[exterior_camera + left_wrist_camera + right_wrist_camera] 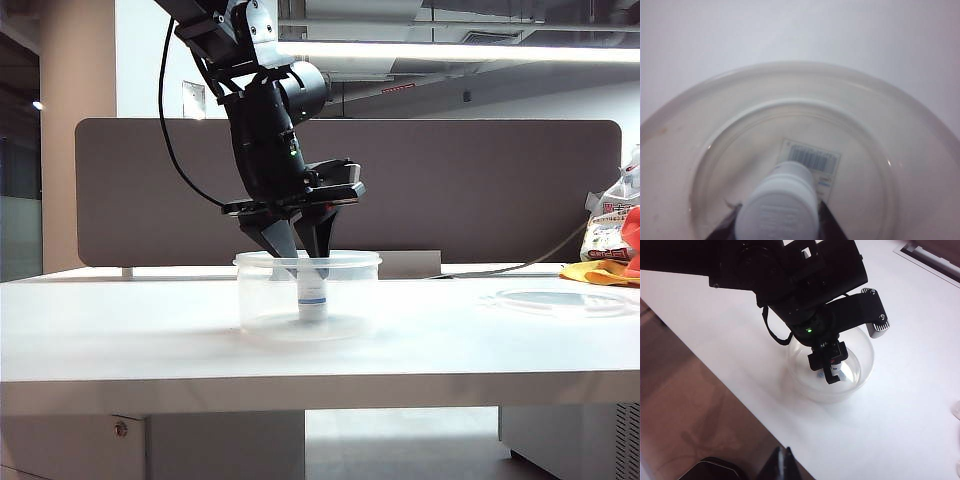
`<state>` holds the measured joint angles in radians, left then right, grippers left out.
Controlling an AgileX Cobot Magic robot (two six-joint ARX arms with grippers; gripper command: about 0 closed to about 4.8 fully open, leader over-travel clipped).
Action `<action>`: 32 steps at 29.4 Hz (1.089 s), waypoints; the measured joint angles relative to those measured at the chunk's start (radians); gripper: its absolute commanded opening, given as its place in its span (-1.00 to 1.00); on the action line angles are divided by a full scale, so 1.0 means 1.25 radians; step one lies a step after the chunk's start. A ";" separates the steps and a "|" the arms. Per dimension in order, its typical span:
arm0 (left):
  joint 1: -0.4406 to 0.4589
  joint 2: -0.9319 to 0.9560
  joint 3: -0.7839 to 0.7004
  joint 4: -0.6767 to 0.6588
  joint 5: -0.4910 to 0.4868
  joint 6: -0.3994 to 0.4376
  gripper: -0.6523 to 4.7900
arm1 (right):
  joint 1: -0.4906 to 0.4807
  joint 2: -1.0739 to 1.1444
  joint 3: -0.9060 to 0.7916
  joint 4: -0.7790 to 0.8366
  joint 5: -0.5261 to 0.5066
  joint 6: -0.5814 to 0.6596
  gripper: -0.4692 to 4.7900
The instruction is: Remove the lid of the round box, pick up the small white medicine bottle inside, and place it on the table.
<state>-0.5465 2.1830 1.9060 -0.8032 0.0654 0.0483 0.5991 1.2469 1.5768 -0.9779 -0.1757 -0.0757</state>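
In the exterior view, going from left to right, the left gripper (299,262) hung nose-down inside the round box (308,297), which stood open near the middle of the table (150,330). Its 2 fingers (273,240) reached past the rim and straddled the small white medicine bottle (313,296), which stood upright on the floor of the tub with its long axis vertical, in line with the reach of the gripper above it. The left wrist view looked straight down on the bottle cap (781,212), with a dark fingertip showing on each side of it, so the bottle sat between the jaws and directly below the hand. The pads had already pinched the bottle. Further right, the lid (560,299) lay flat on the table, well apart from the box, so that step looked done. The right gripper (783,460) showed only in its own wrist view, its tips pressed together on nothing, held well back from the box (860,352) and off to the right. The left arm was plainly the nearer, and the coming move seemed to turn on a straight vertical lift that would keep the bottle clear of the tub wall.
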 measured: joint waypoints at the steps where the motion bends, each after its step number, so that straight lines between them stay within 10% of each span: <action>1: 0.000 0.000 0.000 0.000 0.000 0.000 -0.11 | 0.000 0.000 0.000 0.000 0.000 0.000 -0.83; 32: 0.051 -0.007 0.305 -0.172 -0.087 0.000 -0.12 | 0.000 0.000 -0.001 -0.034 0.000 0.000 -0.82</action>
<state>-0.4824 2.1746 2.2875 -1.0187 -0.0437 0.0479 0.5991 1.2469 1.5761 -1.0206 -0.1761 -0.0761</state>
